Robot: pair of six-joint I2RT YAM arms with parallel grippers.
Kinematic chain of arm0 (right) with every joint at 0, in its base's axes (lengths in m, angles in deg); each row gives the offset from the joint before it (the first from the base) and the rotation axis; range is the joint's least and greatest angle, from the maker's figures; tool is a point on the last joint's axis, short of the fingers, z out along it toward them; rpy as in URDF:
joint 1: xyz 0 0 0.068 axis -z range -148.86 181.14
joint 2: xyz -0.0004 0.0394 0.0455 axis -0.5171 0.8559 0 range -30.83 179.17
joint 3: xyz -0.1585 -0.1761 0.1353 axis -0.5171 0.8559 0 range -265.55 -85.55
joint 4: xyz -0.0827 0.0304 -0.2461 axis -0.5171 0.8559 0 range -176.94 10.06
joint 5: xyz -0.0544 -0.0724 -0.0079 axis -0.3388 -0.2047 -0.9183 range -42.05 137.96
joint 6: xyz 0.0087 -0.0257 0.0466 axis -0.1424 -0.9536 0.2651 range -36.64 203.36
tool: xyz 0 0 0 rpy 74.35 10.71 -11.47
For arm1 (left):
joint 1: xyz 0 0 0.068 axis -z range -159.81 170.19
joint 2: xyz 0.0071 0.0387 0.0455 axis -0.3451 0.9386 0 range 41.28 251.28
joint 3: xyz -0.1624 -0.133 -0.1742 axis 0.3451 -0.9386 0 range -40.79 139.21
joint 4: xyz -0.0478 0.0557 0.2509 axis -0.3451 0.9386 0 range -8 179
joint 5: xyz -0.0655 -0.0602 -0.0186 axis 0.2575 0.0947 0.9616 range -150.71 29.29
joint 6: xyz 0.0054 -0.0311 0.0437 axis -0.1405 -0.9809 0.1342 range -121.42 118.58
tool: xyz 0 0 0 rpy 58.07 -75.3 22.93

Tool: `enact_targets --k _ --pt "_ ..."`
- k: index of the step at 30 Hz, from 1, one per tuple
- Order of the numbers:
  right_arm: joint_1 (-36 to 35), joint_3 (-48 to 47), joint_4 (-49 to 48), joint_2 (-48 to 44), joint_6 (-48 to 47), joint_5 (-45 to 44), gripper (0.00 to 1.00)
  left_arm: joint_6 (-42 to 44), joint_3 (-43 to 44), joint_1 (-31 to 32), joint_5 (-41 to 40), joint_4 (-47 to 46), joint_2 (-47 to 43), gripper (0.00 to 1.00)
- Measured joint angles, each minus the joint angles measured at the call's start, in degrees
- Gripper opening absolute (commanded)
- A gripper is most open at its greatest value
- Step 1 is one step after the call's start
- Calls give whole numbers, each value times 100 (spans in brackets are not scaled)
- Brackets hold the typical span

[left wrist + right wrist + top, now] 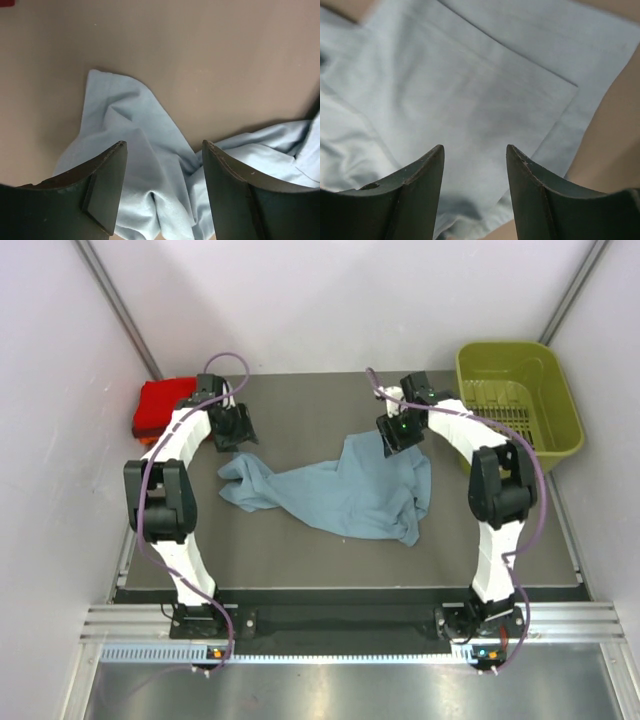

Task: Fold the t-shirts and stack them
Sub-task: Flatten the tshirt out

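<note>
A dusty grey-blue t-shirt (345,492) lies rumpled in the middle of the table. My left gripper (233,435) hangs just above its left end, jaws open with nothing between them; the left wrist view has the crumpled cloth (150,170) under the gripper (165,145). My right gripper (402,435) hovers over the shirt's upper right part, also open and empty, with flat cloth (470,90) below the gripper (475,149). A folded red t-shirt (158,405) sits at the far left, with an orange edge (146,440) under it.
An olive-green plastic basket (517,400) stands at the far right corner. White walls close in the table on the left, back and right. The arm bases sit on the rail at the near edge (340,625).
</note>
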Motion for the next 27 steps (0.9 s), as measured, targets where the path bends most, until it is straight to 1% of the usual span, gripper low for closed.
enact_targets --k 3,7,11,12,14,17,27 --pt "197 2 -46 433 35 -129 52 28 0 0 -66 -2 33 65" --pt "479 -42 -63 623 37 -256 52 55 -2 0 -109 -26 20 65" --pt "708 -428 -120 822 33 -308 51 85 -109 0 -131 -57 -39 65" --pt "734 -503 -138 859 31 -310 46 90 -138 0 -131 -59 -57 65" --pt "776 -708 -155 984 17 -280 43 94 -175 0 -133 -59 -76 65" --pt "774 -870 -166 1139 17 -142 43 109 -181 0 -155 -72 -81 65" --pt "774 -861 -35 1182 -7 214 41 140 -181 11 -278 -120 -90 64"
